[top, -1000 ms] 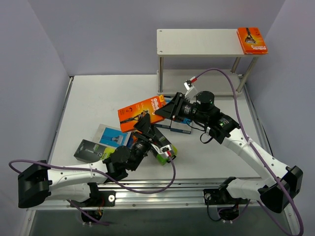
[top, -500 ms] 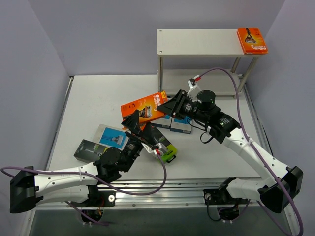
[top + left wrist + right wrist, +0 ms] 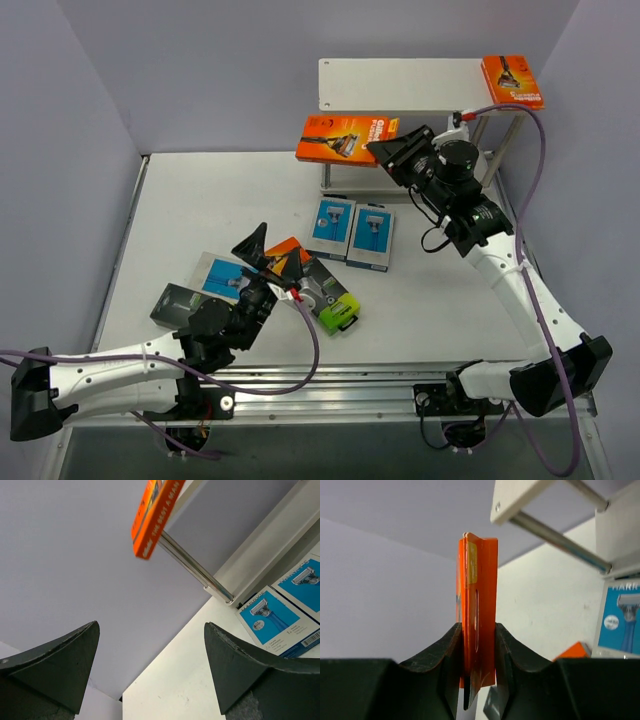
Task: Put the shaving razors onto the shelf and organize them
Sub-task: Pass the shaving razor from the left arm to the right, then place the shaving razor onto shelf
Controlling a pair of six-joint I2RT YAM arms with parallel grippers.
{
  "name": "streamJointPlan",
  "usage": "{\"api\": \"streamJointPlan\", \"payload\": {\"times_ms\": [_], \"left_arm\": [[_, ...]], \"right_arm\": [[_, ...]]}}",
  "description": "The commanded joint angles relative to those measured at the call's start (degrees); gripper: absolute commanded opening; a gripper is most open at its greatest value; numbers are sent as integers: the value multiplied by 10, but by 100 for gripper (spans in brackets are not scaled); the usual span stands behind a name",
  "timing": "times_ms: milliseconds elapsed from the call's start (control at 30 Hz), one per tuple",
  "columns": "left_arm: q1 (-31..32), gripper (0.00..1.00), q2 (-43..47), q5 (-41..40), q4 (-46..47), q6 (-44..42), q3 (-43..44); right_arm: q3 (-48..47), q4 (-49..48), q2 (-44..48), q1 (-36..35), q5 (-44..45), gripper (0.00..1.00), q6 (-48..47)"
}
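Orange pack (image 3: 340,138), clenched edge-on in the right tool (image 3: 385,148): a second ago it was in the air between the two tools. It now hangs clear of the table beside the front-left post of the shelf (image 3: 400,85), near the front edge of the top board and resting on neither board. The right wrist view confirms the grasp, with both fingers pressed flat against the pack's faces. Take this as the carry nearly finished; what remains for this pack is the set-down and release.

The left tool (image 3: 272,256) has drawn back slightly to the left. Its jaws stand wide apart and grasp nothing, above the packs left on the table.

Count, by kind:
- Orange, three. One is in the right tool. A second orange pack (image 3: 512,82) lies flat at the right end of the top board. A third orange pack (image 3: 285,248) shows partly beneath the left tool.
- Light blue, three. Two lie side by side mid-table (image 3: 330,226) (image 3: 369,236). The third light blue pack (image 3: 222,277) is partly hidden by the left arm.
- Black, two. One has its lime end showing (image 3: 338,310). A dark pack (image 3: 178,305) lies at the near-left.

Eight packs in all: you have one shelved, one in the air and six on the table.
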State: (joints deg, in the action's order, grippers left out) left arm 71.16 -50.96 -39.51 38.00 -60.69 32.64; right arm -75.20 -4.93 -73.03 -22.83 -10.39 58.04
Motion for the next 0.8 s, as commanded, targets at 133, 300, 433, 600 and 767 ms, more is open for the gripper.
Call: {"api": "streamJointPlan", "payload": {"times_ms": [133,300,433,600,767], "left_arm": [[-1,94,21,-28,-28,75,42],[-1,94,29,-32,-48,115,50],[0,94,32,-40,-65,143,61],[-1,94,26,-46,-87,172,72],[0,94,22,-38,-89,181,69]], "right_arm": [[-102,-71,-38,14,208,0,6],[-126,-105,-62,16,316,0,8],[-128,-135,-80,16,397,0,-1],[-134,-182,-100,16,490,0,-23],[-138,-217,-132,21,552,0,-24]]}}
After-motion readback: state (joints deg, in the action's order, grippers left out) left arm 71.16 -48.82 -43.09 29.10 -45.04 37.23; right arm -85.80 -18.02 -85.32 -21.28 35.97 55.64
